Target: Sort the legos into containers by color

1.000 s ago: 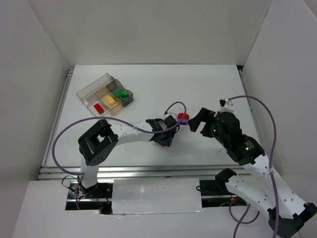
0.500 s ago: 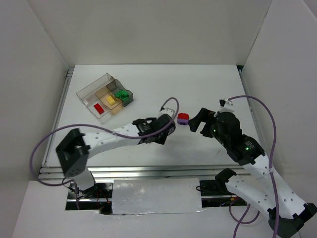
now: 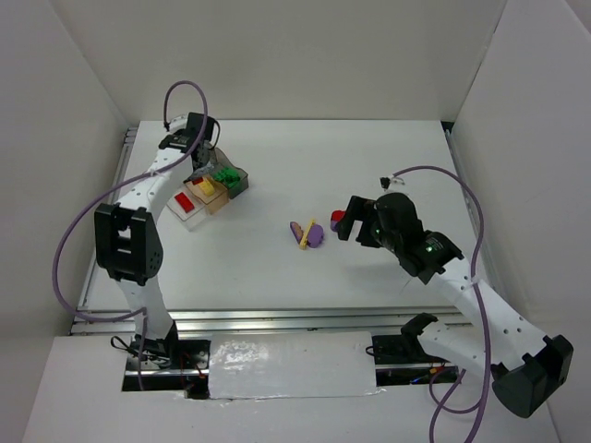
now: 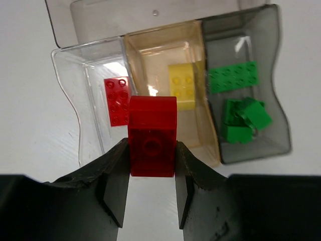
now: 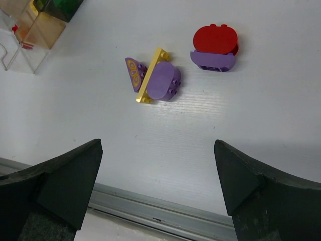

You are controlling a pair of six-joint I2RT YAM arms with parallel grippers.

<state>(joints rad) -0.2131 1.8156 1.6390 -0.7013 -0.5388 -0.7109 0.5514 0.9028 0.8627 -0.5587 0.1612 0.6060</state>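
Right above the tray [image 4: 150, 17], my left hand [image 4: 150, 160] is clenched on a red brick [image 4: 152, 133], hanging over the divider [image 4: 133, 70]. If I drop now it might bounce in with the yellow brick [image 4: 183, 86], lol.

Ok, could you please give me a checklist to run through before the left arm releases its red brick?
1. Left claw shut on the red brick: ok.
2. Clear compartment holds only a red plate: ok.
3. Brick centred over it: not ok; in the left wrist view it straddles the wall toward the tan compartment.
4. Yellow brick in tan, green bricks in the grey compartment: ok.
5. Right claw open, away from the tray: ok.
6. Brick's height above the tray: cannot tell.
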